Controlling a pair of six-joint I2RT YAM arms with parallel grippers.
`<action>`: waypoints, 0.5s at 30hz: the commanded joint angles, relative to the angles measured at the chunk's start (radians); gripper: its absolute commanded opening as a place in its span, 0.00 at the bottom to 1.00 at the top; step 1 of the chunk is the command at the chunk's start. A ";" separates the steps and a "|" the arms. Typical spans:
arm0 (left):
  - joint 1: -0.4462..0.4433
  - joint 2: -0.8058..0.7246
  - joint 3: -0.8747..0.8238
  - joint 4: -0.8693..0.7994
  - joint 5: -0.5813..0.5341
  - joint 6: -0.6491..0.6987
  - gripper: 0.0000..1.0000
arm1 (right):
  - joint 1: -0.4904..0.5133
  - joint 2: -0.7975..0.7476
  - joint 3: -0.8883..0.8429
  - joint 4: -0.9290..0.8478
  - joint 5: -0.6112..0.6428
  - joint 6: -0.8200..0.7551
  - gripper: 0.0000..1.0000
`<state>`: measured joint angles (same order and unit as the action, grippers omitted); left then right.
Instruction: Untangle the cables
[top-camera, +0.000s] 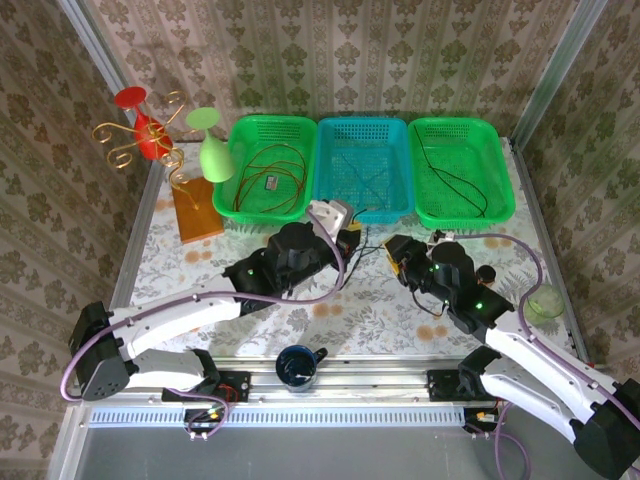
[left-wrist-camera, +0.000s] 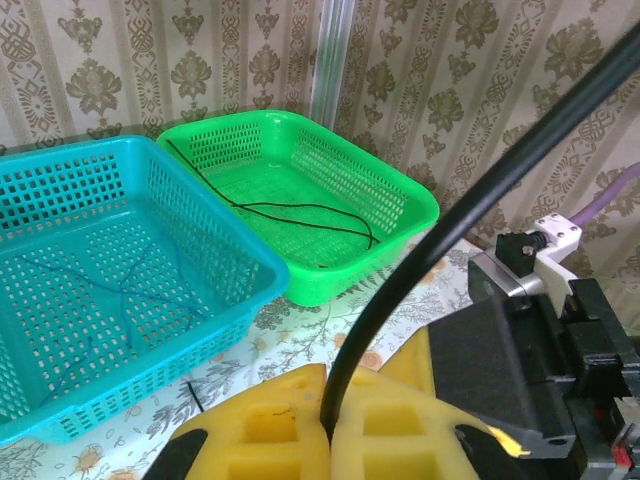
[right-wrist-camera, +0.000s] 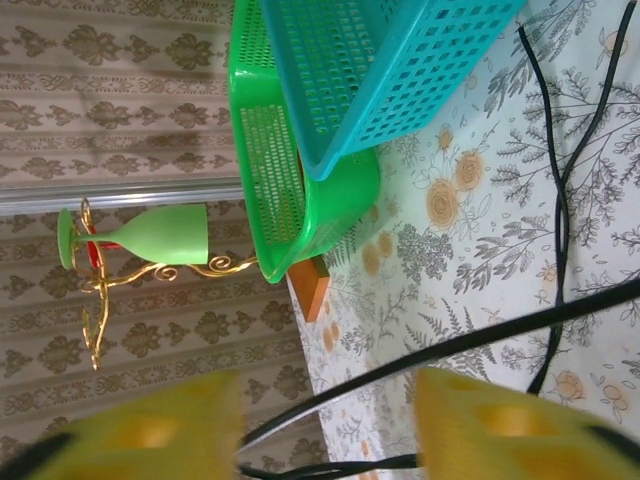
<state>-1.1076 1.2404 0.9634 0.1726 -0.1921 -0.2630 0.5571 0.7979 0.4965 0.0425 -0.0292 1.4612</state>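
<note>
Untangling partly done: a red-brown cable (top-camera: 295, 195) and a black cable (left-wrist-camera: 300, 208) lie in the green baskets (top-camera: 455, 122) flanking the blue basket (top-camera: 365, 121). In front of the blue basket, loose black cables (right-wrist-camera: 560, 200) lie crossed on the table (top-camera: 200, 270). The left gripper (left-wrist-camera: 328, 425) is clamped on one. The right gripper (right-wrist-camera: 330, 420) has its pads apart, with a strand running between them.

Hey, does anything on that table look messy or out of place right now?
Yes: black cables lie crossed over each other on the table in front of the blue basket, outside any basket. The left gripper pinches one of them.
</note>
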 joint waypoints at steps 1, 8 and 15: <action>-0.013 -0.018 -0.003 0.036 -0.041 -0.037 0.00 | 0.003 -0.026 -0.001 0.023 0.043 0.014 0.09; -0.015 -0.024 -0.012 0.047 -0.052 -0.030 0.00 | 0.000 -0.133 0.019 -0.116 0.127 -0.049 0.00; -0.011 -0.071 -0.030 0.038 -0.067 -0.022 0.00 | -0.005 -0.145 0.041 -0.124 0.105 -0.059 0.60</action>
<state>-1.1179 1.2091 0.9424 0.1837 -0.2371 -0.2771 0.5560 0.6491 0.4980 -0.0608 0.0551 1.4136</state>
